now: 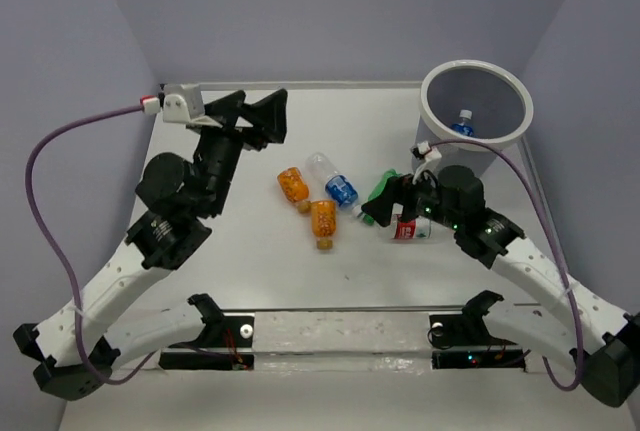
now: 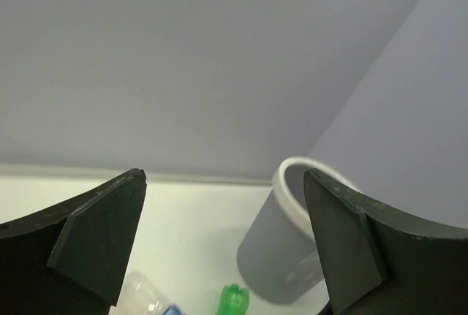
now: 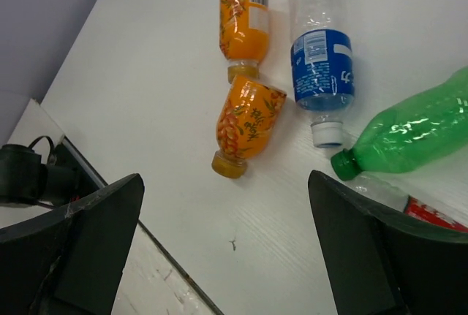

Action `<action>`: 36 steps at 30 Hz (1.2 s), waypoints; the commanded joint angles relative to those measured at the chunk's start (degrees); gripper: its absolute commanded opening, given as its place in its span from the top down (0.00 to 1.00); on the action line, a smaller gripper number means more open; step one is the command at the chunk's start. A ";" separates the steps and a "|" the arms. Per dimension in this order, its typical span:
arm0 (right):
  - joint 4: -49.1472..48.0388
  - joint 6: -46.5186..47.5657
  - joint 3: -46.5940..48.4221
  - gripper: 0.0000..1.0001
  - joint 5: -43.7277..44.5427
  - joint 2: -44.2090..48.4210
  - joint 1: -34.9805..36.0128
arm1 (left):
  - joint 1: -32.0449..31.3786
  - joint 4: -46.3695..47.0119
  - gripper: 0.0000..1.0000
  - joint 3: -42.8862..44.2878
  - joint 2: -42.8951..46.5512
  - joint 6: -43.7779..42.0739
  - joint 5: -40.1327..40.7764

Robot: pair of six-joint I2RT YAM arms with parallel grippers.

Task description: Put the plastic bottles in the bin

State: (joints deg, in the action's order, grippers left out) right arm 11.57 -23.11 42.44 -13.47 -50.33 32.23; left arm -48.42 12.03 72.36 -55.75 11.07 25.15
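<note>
Two stubby orange bottles lie mid-table, with a clear blue-labelled bottle and a green bottle to their right. A clear red-labelled bottle lies partly under my right arm. My right gripper is open and empty above the green bottle. Its wrist view shows the orange bottles, the blue-labelled bottle, the green bottle and the red-labelled bottle ahead of the open gripper. The grey bin stands at the back right with one blue-labelled bottle inside. My left gripper is open and empty at the back left. No black-capped bottle shows.
The left wrist view looks across the table at the bin, the green bottle's tip and the back wall, past the open left gripper. A purple cable loops left of the left arm. Walls close in on three sides.
</note>
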 commanded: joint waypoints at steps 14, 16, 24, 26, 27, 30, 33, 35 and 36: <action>-34.85 -15.81 -4.21 0.01 24.98 -28.59 18.57 | 0.61 -24.95 0.01 -34.83 17.25 28.22 12.29; -36.26 -17.13 -3.50 0.01 25.86 -30.87 18.57 | 0.61 -25.13 0.01 -34.83 16.73 27.78 12.64; -38.46 -19.51 -0.95 0.00 26.57 -38.97 18.57 | 0.70 -23.21 0.01 -35.44 10.14 30.24 13.26; -39.70 -19.86 -0.78 0.00 25.96 -40.11 19.10 | 0.70 -22.06 0.01 -35.97 8.55 30.85 13.09; -39.79 -20.04 -0.51 0.00 25.52 -41.42 19.10 | 0.70 -21.09 0.01 -35.97 7.42 31.20 13.09; -40.84 -20.22 0.10 0.02 24.38 -43.54 19.10 | 0.96 -20.03 0.01 -35.71 5.74 31.47 13.70; -41.98 -20.92 0.45 0.04 23.06 -44.94 19.10 | 1.75 -17.93 0.01 -36.14 3.72 31.21 13.79; -42.60 -21.09 0.11 0.08 23.49 -44.95 19.10 | 2.45 -16.17 0.01 -36.76 1.96 31.03 13.27; -43.21 -21.10 -0.16 0.11 23.93 -44.95 19.62 | 3.07 -15.12 0.01 -37.28 1.26 30.86 12.39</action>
State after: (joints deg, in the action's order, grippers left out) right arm -25.71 -43.16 40.60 9.76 -95.29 50.76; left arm -46.96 -8.82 36.73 -52.51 41.12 36.10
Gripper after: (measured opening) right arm 0.927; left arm 0.989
